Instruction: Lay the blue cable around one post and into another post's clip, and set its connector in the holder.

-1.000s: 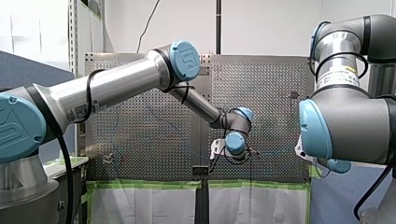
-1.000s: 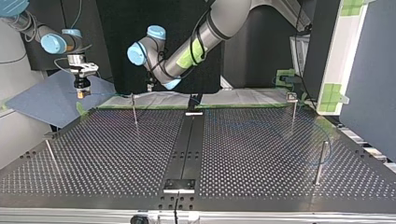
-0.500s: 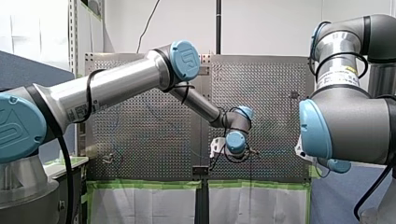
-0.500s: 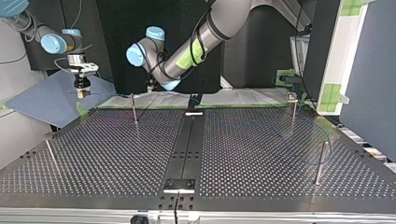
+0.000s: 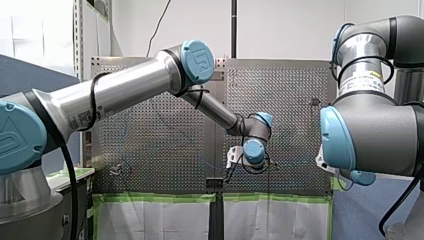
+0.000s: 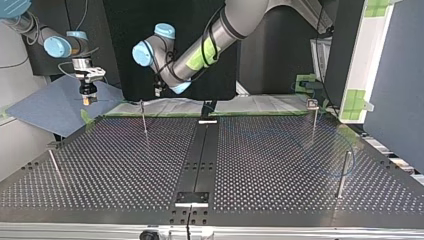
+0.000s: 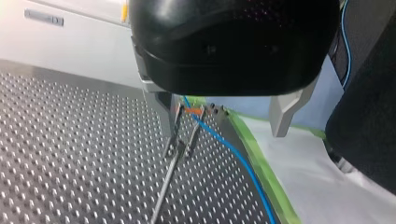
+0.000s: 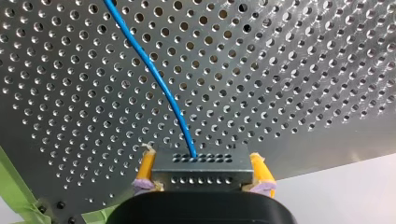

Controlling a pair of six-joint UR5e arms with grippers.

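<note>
Yellow pads (image 8: 146,169) on my right gripper (image 8: 201,177) are squeezing the dark connector (image 8: 201,165) at the top view's left, near the table's (image 6: 280,165) corner, and the blue cable (image 8: 161,86) is running out of it over the holes. Further right, my left gripper (image 7: 224,133) is hanging wide open around a thin post (image 7: 163,196), and the cable is crossing the top of its clip (image 7: 184,140). I think a hard pull from the connector end could be popping the cable out or bending the post.

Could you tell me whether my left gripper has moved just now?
Yes: in the top view, my left gripper has risen slightly and edged toward the view's left, judged against the thin post below it.
</note>
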